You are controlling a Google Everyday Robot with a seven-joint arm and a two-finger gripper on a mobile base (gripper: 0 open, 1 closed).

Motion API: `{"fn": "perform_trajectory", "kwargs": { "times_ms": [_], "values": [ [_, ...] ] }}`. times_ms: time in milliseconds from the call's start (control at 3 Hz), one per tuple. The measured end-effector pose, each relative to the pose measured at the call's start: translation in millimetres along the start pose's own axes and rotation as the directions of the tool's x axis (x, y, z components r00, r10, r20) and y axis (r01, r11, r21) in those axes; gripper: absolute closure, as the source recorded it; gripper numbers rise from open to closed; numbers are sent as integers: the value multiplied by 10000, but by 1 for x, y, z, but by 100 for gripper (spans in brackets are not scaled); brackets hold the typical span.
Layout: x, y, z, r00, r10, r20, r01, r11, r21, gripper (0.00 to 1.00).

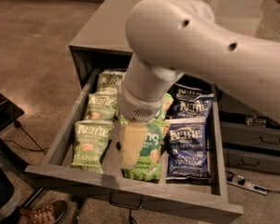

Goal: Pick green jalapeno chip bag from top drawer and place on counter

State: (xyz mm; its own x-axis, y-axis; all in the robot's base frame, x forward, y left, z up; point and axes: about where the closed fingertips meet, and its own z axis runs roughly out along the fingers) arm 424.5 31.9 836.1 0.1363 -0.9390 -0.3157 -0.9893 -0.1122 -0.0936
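Note:
The top drawer [130, 190] is pulled out, with three lanes. Three light-green Kettle jalapeno chip bags lie in the left lane: front [91, 143], middle [101, 106], back [111, 80]. Deeper-green dang bags [147, 160] fill the middle lane and blue Kettle bags [189, 146] the right lane. My gripper [130, 144] hangs from the white arm [186, 45] low over the middle lane's left side. It sits just right of the front jalapeno bag and covers part of a dang bag. The glossy grey counter [116, 17] lies behind the drawer.
Narrower grey drawers [256, 141] stand to the right, with a power strip [245, 183] on the floor below them. A black object [2, 113] and cables are at the left. A brown shoe [42, 213] is at the bottom left.

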Motion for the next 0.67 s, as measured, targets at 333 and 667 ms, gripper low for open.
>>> {"fn": "perform_trajectory", "kwargs": {
  "times_ms": [333,667],
  "values": [
    [-55,10,34,9947,-320,972,349,9990,-281,0],
    [-61,8,33,9933,-371,1094,389,9991,-139,0]
  ]
}}
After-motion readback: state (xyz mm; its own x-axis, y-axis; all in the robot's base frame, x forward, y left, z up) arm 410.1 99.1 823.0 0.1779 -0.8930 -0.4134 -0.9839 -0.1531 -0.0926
